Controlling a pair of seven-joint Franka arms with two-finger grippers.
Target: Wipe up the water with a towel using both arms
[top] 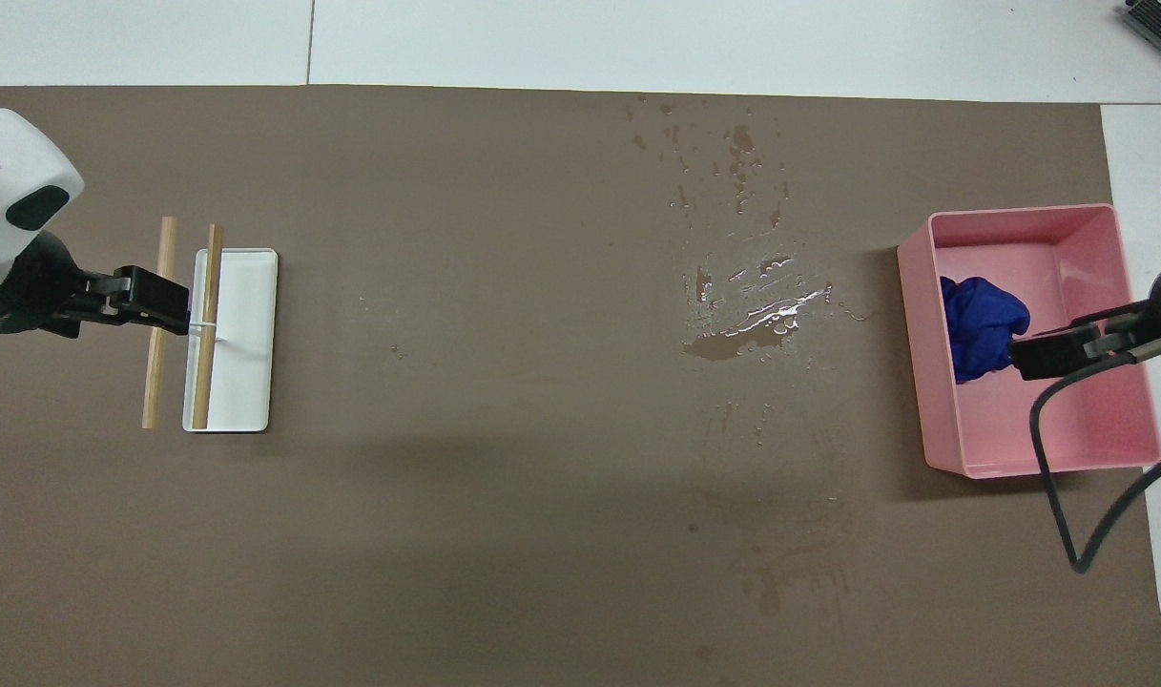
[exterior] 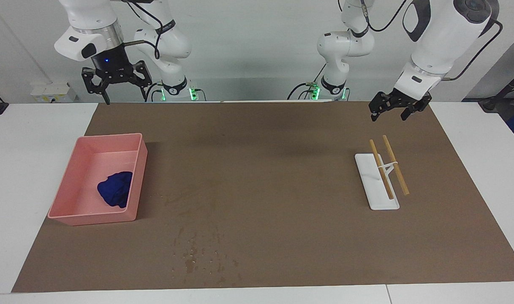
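The towel [exterior: 115, 192] lies in a tray [exterior: 66, 185] at the right arm's end of the mat [exterior: 282, 236]; water [exterior: 202, 253] lies beside it, farther from the robots.

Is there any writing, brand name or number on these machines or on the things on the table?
Dark band on the right arm: it carries pale lettering, too small to read.
Pink tray, blue towel, white holder with its two wooden sticks, brown mat: no writing shows on any of them.
No text in these pictures can be read.
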